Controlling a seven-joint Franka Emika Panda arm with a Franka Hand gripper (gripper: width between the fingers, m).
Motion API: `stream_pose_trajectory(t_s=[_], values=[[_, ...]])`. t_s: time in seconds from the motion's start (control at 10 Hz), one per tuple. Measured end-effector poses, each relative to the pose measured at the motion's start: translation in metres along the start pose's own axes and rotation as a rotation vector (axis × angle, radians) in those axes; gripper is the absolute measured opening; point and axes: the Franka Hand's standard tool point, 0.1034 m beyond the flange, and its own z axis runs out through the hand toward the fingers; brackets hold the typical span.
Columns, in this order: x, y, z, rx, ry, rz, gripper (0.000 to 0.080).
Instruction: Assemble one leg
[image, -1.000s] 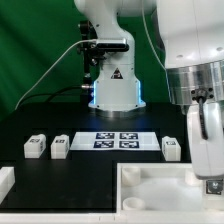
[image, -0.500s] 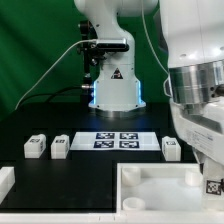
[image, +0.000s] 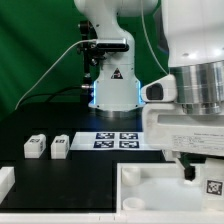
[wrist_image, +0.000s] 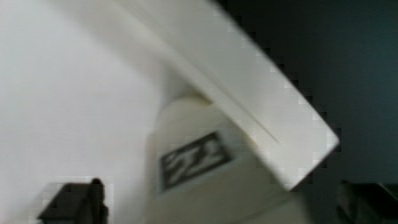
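A small white leg with a black-and-white tag (image: 213, 186) stands at the exterior view's right corner of the big white tray-shaped piece (image: 150, 178). My gripper (image: 203, 172) hangs over it. In the wrist view the leg (wrist_image: 199, 158) lies between my two dark fingers (wrist_image: 71, 203), with a gap on each side, so the gripper (wrist_image: 210, 208) looks open around it. Two more legs (image: 36, 146) (image: 60, 146) lie on the black table at the exterior view's left.
The marker board (image: 112, 139) lies mid-table in front of the robot base (image: 113, 90). A white part (image: 5, 182) sits at the exterior view's lower left edge. My arm hides the table to the right of the marker board.
My hand has turned about its axis over the tray corner and now shows its broad side. The leg's tag stays in the same place. The leg to the right of the marker board is now hidden.
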Motion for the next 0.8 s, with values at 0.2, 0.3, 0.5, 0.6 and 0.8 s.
stream_pose_trajectory(t_s=[0.2, 0.3, 0.5, 0.6, 0.8], values=[[0.0026, -0.0001, -0.0011, -0.01, 0.004, -0.067, 0.0622], [0.0025, 0.0, -0.001, -0.01, 0.004, -0.04, 0.0622], [0.0025, 0.0003, -0.0009, -0.009, 0.004, 0.093, 0.0291], [0.0027, 0.0013, -0.0008, -0.01, 0.003, 0.191, 0.0293], [0.0036, 0.0044, -0.0009, -0.012, 0.0, 0.405, 0.0293]])
